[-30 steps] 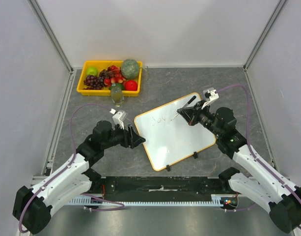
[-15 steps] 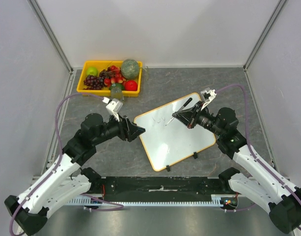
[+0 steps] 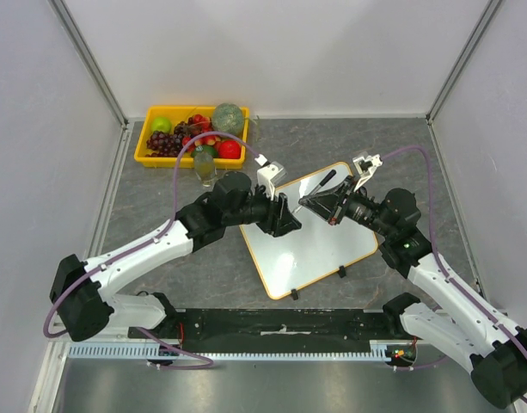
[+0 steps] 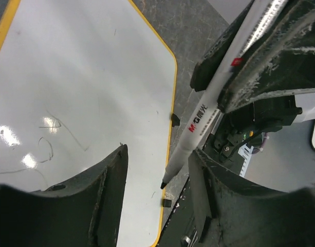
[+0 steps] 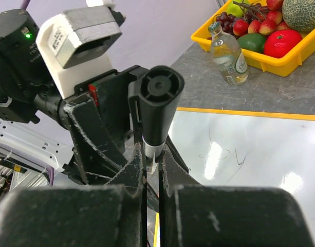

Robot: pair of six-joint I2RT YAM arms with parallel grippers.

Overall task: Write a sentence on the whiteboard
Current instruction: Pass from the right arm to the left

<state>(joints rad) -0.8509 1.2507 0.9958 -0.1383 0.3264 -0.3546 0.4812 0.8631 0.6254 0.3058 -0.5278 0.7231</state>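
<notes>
At the far left, the yellow fruit tray (image 3: 143, 157) and a small bottle (image 3: 203, 165) stand well apart from the work. The whiteboard (image 3: 319, 254) lies flat and skewed in the middle of the table (image 3: 401, 146), with its black clips (image 3: 340, 272) on the near edge. The left gripper (image 4: 157, 159) reaches out over it, jaws apart and nothing in them. In its wrist view the tip of the marker (image 4: 207, 105) sits right at the mouth of that gap. Whether the tip is already between the fingers or just short of them I cannot say from this angle. The sentence (image 4: 54, 127) is only a few thin strokes on the board, not readable as words.

Further right, the right gripper (image 5: 153, 159) is clamped on the marker's barrel. The marker's long axis runs from upper right down to the left, its writing end toward the left gripper and its black rear end away from it. So the two grippers face each other nose to nose along the marker, and the left one is nearer the tip. My guess is a regrasp or handover. That would call for the left jaws to close squarely across the barrel without knocking it askew.

A second ago the left gripper hovered off the board's left corner. It has since swung across over the board to meet the marker, and its jaws look a little narrower. The right gripper, marker and board sit much as they did.
</notes>
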